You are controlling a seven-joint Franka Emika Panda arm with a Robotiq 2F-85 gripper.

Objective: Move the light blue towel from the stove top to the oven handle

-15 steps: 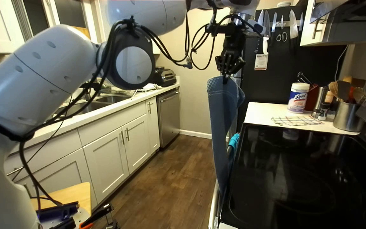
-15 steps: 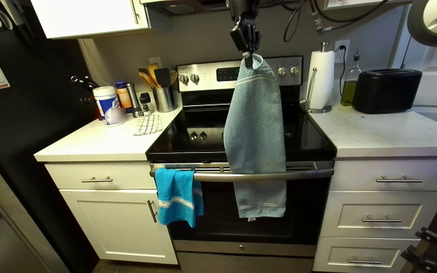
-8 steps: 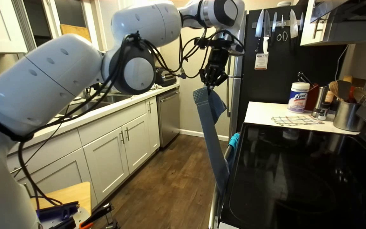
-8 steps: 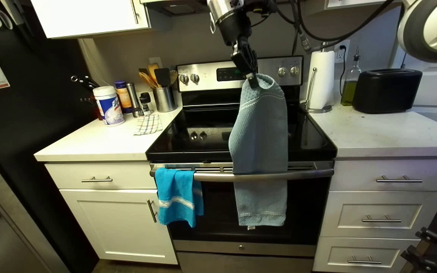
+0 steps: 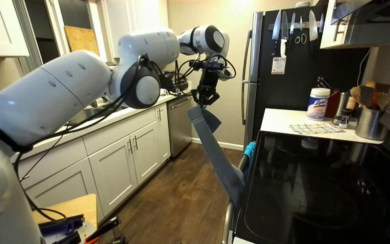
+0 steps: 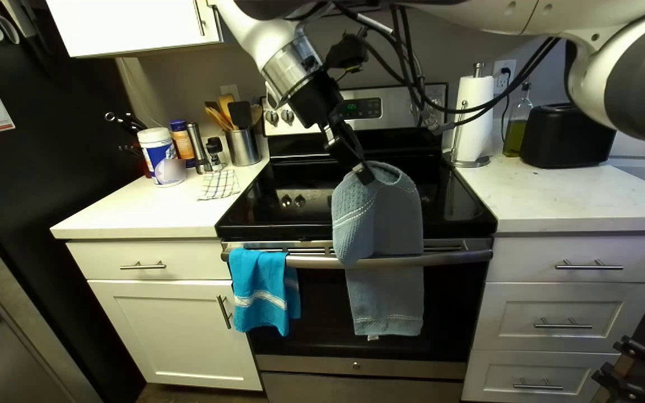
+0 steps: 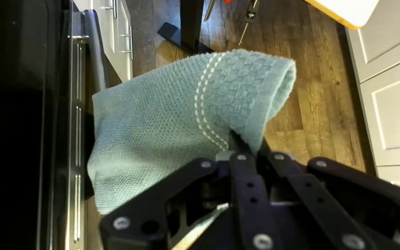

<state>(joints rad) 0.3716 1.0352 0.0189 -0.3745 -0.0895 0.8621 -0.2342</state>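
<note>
The light blue towel (image 6: 389, 235) is lying over the oven handle (image 6: 451, 258), its lower end hanging at six o'clock, apparently between handle and oven door (image 6: 445, 313), and its upper part sloping outward. At eleven o'clock from that drape, in both exterior views, the Robotiq gripper (image 6: 364, 172) is pinching the upper end, its jaws clamped on the cloth. The draping step seems to be nearing its finish, and pull is likely posing the main danger: should it be going too far outward, the smooth handle may be letting the lower end slide up and the towel fall to the wood-plank floor (image 5: 178, 200). Parting the jaws too high may be leaving a crooked bunch, since in an exterior view one fold is drooping toward seven o'clock. In an exterior view the black glass stove top (image 5: 303, 189) is stretching toward three o'clock.
</note>
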